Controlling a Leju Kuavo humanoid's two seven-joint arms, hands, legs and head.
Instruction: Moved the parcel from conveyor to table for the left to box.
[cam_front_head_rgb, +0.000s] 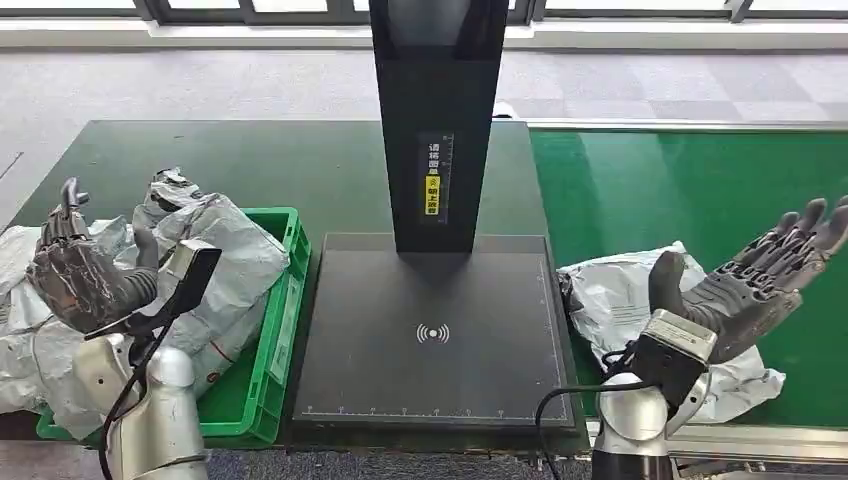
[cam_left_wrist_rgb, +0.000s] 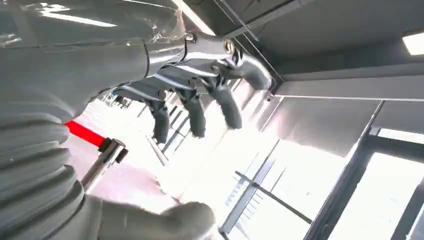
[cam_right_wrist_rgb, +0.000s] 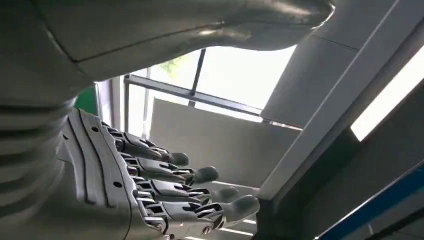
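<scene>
Grey carpet floor (cam_front_head_rgb: 200, 80) runs to bright windows (cam_front_head_rgb: 600, 8); a ceiling light (cam_right_wrist_rgb: 385, 100) glows overhead.

Silver-grey crinkled plastic parcel (cam_front_head_rgb: 640, 300) on bright green conveyor belt (cam_front_head_rgb: 700, 190) beside dark grey right hand (cam_front_head_rgb: 745, 285); green plastic crate (cam_front_head_rgb: 285, 300) near left hand (cam_front_head_rgb: 80, 275).

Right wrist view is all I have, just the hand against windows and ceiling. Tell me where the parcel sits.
Observer: In the head view the white parcel lies on the green conveyor, under the raised right hand.
Operator: Confirm that hand is empty.
Observer: It holds nothing; its fingers are spread, palm up, above the parcel.
Operator: Report the drop spot.
Observer: The black scanner platform beside the conveyor is bare.
Operator: Give me the left side.
Observer: The left hand is up over grey parcels heaped in a green bin, holding nothing.
</scene>
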